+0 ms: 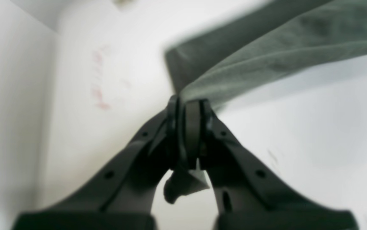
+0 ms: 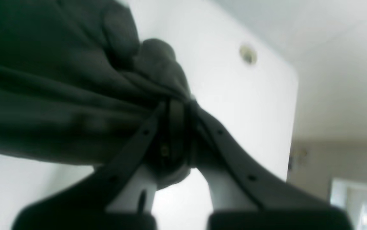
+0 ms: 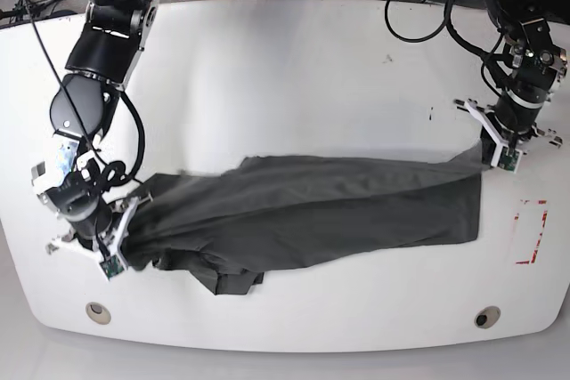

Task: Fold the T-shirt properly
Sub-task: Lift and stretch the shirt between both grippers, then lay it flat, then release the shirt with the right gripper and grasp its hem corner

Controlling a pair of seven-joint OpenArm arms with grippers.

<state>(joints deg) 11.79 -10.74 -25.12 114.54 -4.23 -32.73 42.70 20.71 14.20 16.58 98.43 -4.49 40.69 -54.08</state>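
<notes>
Both grippers clamped on opposite ends of a limp T-shirt stretched across the table.

The left gripper (image 1: 188,105) has its jaws pressed together on a pinch of cloth at one end of the dark charcoal T-shirt (image 3: 312,211), a small tuft poking out below the fingertips; the right gripper (image 2: 177,105) is likewise closed on a bunched handful at the other end. Between them the shirt lies stretched across the middle of the white table (image 3: 285,68), pulled into a long band with creases running along its length and a rumpled fold sagging toward the near edge. The fabric looks soft, light and floppy, likely to drape and wrinkle rather than hold shape, so hemmed edges and corners seem the surest places to grip; thin pinches might slip under tension.
</notes>
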